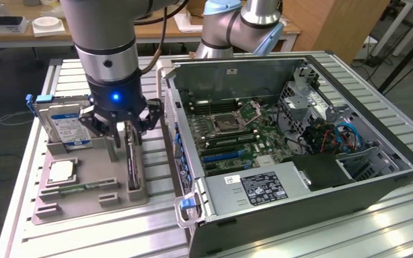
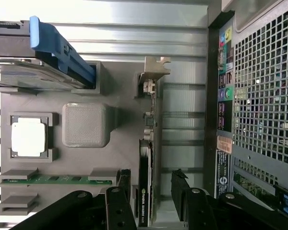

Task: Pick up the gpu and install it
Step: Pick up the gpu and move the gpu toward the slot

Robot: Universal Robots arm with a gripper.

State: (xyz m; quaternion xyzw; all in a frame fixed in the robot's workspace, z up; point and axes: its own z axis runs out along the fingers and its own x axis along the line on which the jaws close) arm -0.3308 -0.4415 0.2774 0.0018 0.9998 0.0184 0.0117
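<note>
The slatted metal bench (image 1: 378, 226) carries an open computer case (image 1: 314, 215) on the exterior view's right, lying on its side with the motherboard exposed. On the exterior view's left, just beside the case, sits a grey holder tray (image 1: 77, 207). The arm (image 1: 106, 43) reaches down over the tray's far end.

In the tray, a hard drive (image 1: 63, 126) stands at the far left. The gpu (image 1: 133, 161) stands on edge in the slot nearest the case, and the wrist view shows its silver bracket (image 2: 153, 67) at the far end. The pincer (image 1: 127, 126) hangs over the card with its 2 fingers (image 2: 125, 179) apart, 1 on each side of the board and a gap showing on both, so nothing is gripped.

A processor (image 1: 61, 171) and a memory stick (image 1: 84, 187) lie nearer in the tray.

My reading is that the pick is at the approach stage. The card is unlifted, and the blue expansion slots (image 1: 221, 156) look empty, so grasping, carrying and seating all remain.
</note>
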